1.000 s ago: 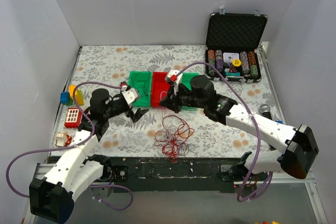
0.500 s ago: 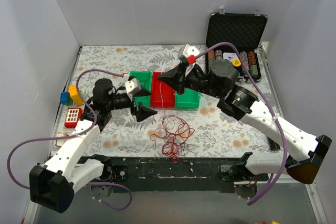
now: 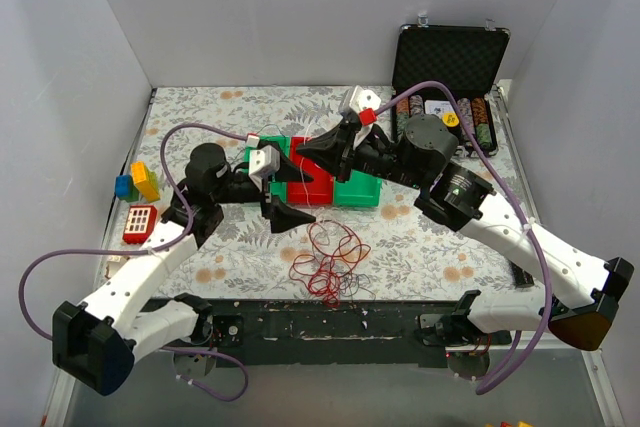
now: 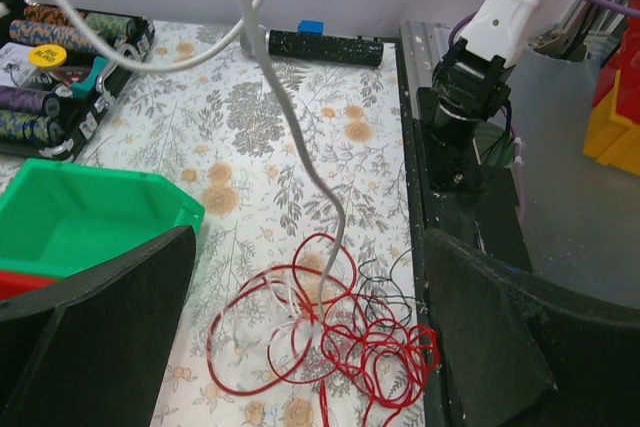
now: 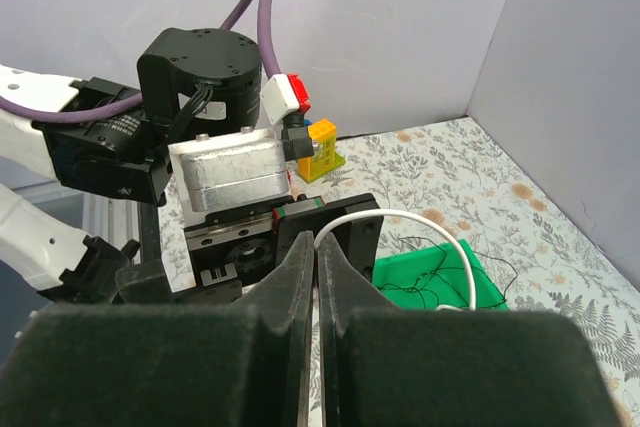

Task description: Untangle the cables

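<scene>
Near surface (image 3: pixel 200 117) edge: cables (image 3: pixel 328 262), light, limp, snag-prone; right hand (image 5: pixel 316 267) pinches whitish strand (image 5: pixel 395 213), left hand (image 3: pixel 288 190) gapes empty; grasp outer loops

I am looking into a robotics lab test cell. Plain pale walls (image 3: pixel 300 17) box in the worktop (image 3: pixel 200 117) on three sides. The left arm (image 3: pixel 140 292) and right arm (image 3: pixel 530 247) are bolted to a black rail (image 3: pixel 330 319) at its near edge. On the leaf-print cover sits an unrelated mix of props: a poker-chip case (image 3: pixel 450 57), toy bricks (image 3: pixel 138 183) and plastic bins (image 3: pixel 357 188).
</scene>
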You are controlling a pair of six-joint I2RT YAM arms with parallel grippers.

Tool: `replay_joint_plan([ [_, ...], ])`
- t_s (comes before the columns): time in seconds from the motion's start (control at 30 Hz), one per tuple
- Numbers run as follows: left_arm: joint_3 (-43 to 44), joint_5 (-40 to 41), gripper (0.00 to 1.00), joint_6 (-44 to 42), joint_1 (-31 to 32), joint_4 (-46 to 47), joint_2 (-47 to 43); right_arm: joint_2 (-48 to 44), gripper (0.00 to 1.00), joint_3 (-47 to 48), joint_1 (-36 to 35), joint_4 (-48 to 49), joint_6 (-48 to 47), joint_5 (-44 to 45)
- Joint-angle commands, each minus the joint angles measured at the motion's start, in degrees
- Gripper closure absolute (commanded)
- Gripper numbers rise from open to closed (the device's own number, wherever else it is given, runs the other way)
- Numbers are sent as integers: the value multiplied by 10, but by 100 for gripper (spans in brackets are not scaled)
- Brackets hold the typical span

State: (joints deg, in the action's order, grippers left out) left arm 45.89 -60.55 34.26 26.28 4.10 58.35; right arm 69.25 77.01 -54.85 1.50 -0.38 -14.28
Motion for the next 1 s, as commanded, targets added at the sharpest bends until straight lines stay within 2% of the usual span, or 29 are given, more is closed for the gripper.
replay_joint_plan([
  [0.0,27,3,6,18,17,28,6,-7,99,-5,-4,40,-1,-3],
  [0.07,32,13,16,24,19,28,15,-9,99,-8,-4,47,16,-7],
  [0.17,44,18,24,36,22,37,21,-11,99,-14,-5,53,22,-14],
  [0.23,50,26,36,40,23,41,22,-16,99,-22,-6,55,23,-10],
  [0.33,63,41,63,42,23,35,24,-26,99,-34,-6,58,23,-6],
  [0.43,83,44,74,48,23,33,26,-35,99,-44,-6,57,28,-3],
  [0.5,97,47,90,56,23,34,29,-42,99,-54,-6,57,30,3],
  [0.57,118,59,100,49,23,21,29,-53,90,-63,-6,49,31,16],
  [0.67,148,68,100,21,23,-21,29,-80,79,-91,-6,43,31,43],
  [0.73,160,79,100,12,23,-34,27,-100,66,-111,-6,40,31,58],
  [0.87,177,88,100,-9,23,-66,24,-134,51,-138,-5,21,30,99],
  [0.97,192,105,100,-31,23,-73,26,-150,41,-153,-5,-4,30,97],
])
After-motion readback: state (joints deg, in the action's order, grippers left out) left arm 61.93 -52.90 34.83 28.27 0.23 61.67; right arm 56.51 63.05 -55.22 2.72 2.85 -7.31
